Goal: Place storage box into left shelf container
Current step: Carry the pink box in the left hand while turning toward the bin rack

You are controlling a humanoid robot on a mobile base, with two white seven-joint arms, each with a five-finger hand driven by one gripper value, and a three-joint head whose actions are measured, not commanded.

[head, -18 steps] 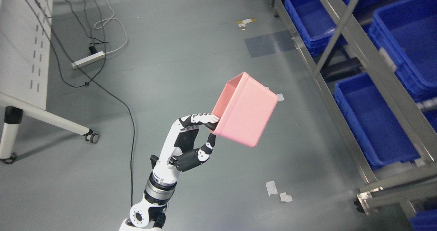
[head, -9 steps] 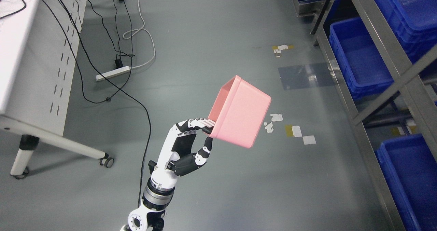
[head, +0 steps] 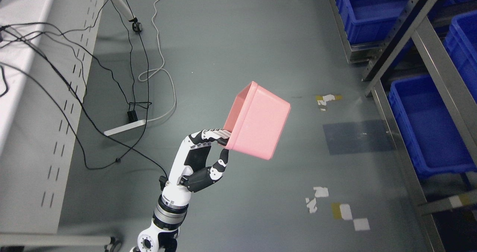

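Above floor, mid-frame: my left hand grips pink box by rim, tilted, carried in air. Blue containers on shelf at right, well apart. Pickup done; approach and placing outstanding.

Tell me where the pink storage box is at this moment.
In the head view the pink storage box is mid-frame, held tilted above the grey floor by the left hand, left of the blue shelf bins.
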